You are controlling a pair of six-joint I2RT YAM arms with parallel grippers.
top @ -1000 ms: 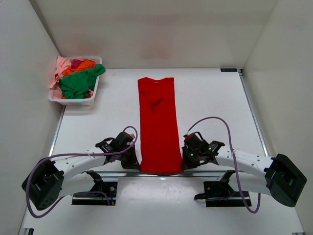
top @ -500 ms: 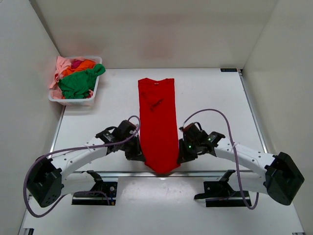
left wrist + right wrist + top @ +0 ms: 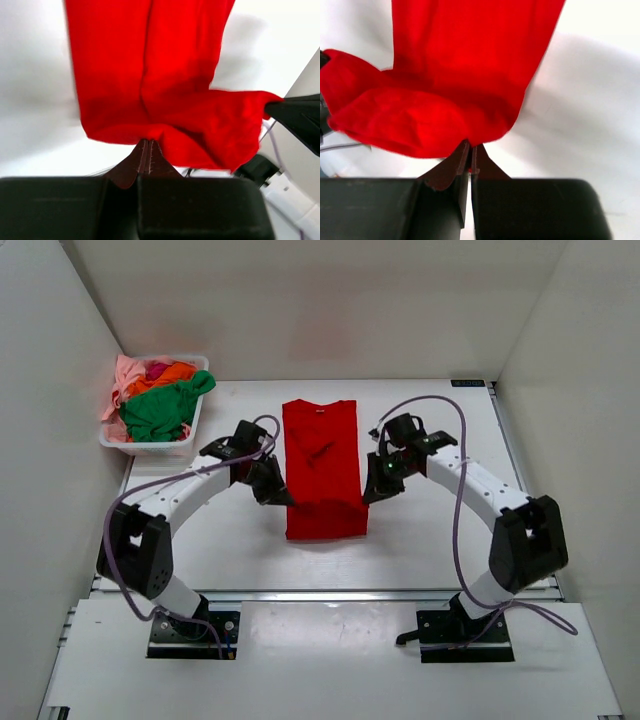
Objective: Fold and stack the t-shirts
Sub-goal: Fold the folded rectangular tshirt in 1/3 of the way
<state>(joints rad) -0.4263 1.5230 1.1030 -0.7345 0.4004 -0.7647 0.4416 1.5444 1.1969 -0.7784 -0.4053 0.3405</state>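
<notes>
- Top view: bright red cloth t-shirt (image 3: pixel 322 455) lies lengthwise mid white worktop (image 3: pixel 440 540), collar at 12 o'clock and a doubled fold at 6 o'clock.
- The hem end is carried over the body. Left arm (image 3: pixel 185 487) has its jaws on the 9 o'clock edge, right arm (image 3: pixel 470 480) on the 3 o'clock edge.
- Green, orange and pink cloth shirts (image 3: pixel 155 410) are heaped in a white plastic basket (image 3: pixel 150 448) at 10 o'clock, well apart from the red one.
- Left wrist view: left jaws pressed together, clamped on a pinch of the red hem edge. The cloth sags toward 3 o'clock, where a black fingertip holds the other corner.
- Right wrist view: right jaws likewise clamped on the hem edge, with a loose billow at 9 o'clock.
- Handling, my read: light, limp, no stiffness, so it droops between the two grips and the layers likely cling to each other.
- Best hold is the two hem corners, kept level and spread so the edge stays taut. A one-sided grip would let it bunch.
</notes>
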